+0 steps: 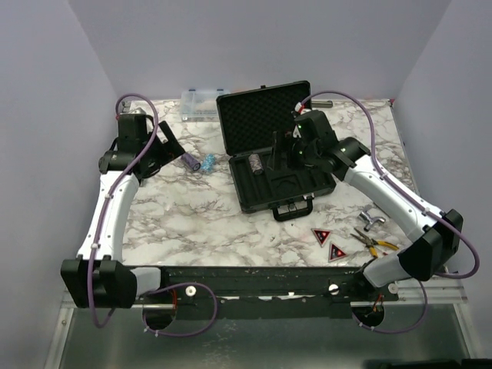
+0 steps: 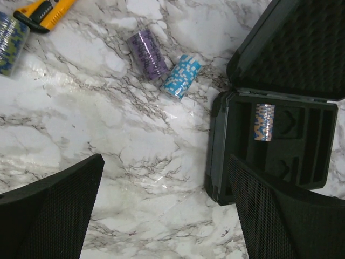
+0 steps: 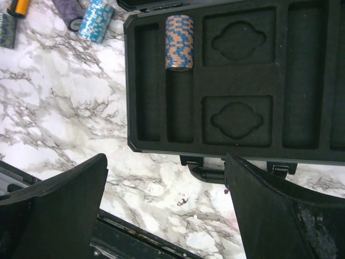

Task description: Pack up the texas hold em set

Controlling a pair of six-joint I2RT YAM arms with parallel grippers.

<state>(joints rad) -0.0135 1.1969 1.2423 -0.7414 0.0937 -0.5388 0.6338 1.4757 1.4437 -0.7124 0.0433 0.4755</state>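
Observation:
The black briefcase (image 1: pixel 261 115) lies open at the table's middle back, lid raised, foam lining showing. One orange-and-blue chip stack (image 3: pixel 179 42) lies in a slot of its tray (image 3: pixel 130 81). Left of the case, a purple chip stack (image 2: pixel 147 54) and a light blue one (image 2: pixel 181 76) lie on their sides on the marble. A darker stack (image 2: pixel 11 43) lies further left. Two red-black triangles (image 1: pixel 320 236) (image 1: pixel 337 252) rest near the front right. My left gripper (image 2: pixel 165 159) hangs open over bare marble beside the case. My right gripper (image 3: pixel 166 157) is open above the case's front edge and handle, holding nothing.
A small clear organiser box (image 1: pixel 198 102) stands at the back, left of the lid. Pliers (image 1: pixel 374 244) and a small metal piece (image 1: pixel 373 221) lie at the front right. An orange-handled tool (image 2: pixel 46 12) lies by the darker stack. Walls close in on three sides.

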